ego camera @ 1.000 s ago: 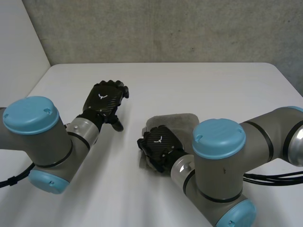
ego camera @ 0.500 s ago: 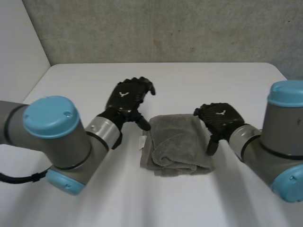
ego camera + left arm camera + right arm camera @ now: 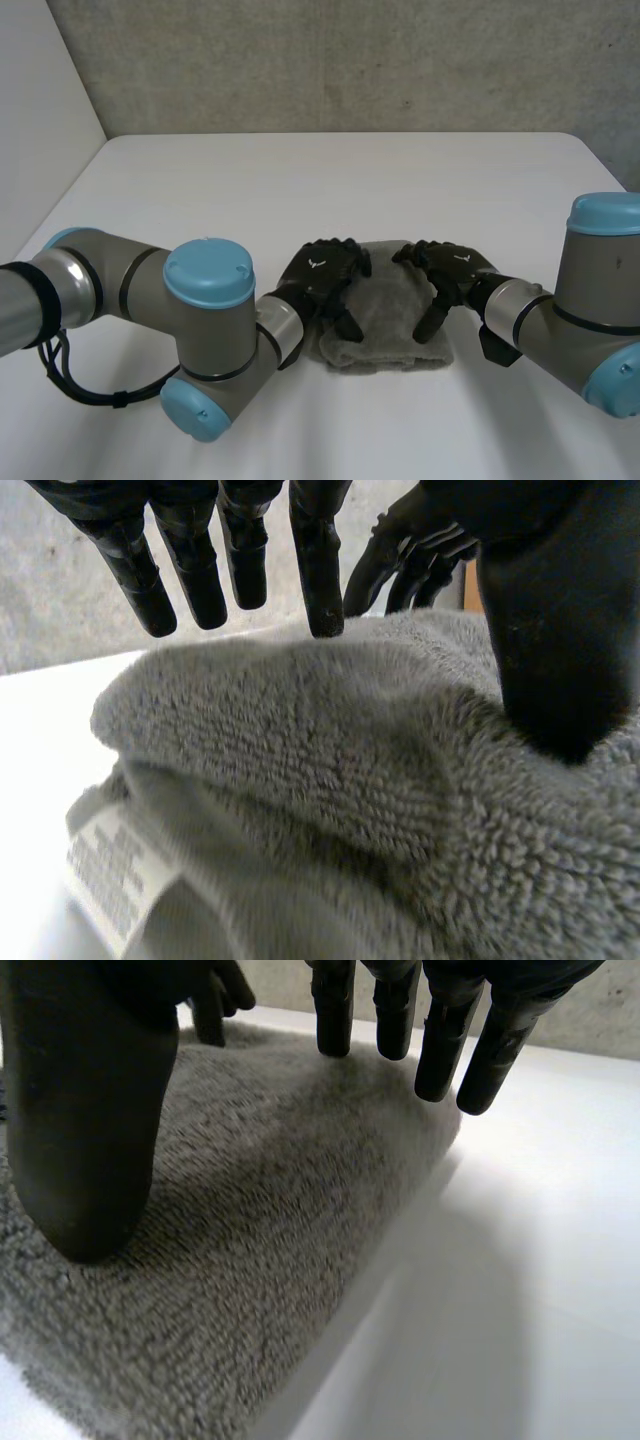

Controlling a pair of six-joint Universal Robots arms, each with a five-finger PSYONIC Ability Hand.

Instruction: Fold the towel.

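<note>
- Both hands have closed in on the towel [image 3: 385, 318] since half a second ago: left hand [image 3: 322, 272] now on its left side, right hand [image 3: 455, 265] on its right.
- Towel is grey and folded, lying near the front middle of the table [image 3: 300, 180], between the hands.
- Left hand is relaxed and grips nothing: fingers [image 3: 205, 570] straight over the far edge, thumb [image 3: 550, 620] down on the pile.
- Right hand is the same: fingers [image 3: 440, 1040] straight, thumb [image 3: 85, 1110] resting on the towel.
- Grey wall [image 3: 350, 60] stands behind the table.
- In the head view the hands cover the towel's side edges, and the left arm [image 3: 205, 330] crosses the near table.
- Left wrist view shows a white label [image 3: 110, 875] at the towel's lower edge and the right hand's fingers beyond.
- Right wrist view shows bare table just beside the towel's edge.
</note>
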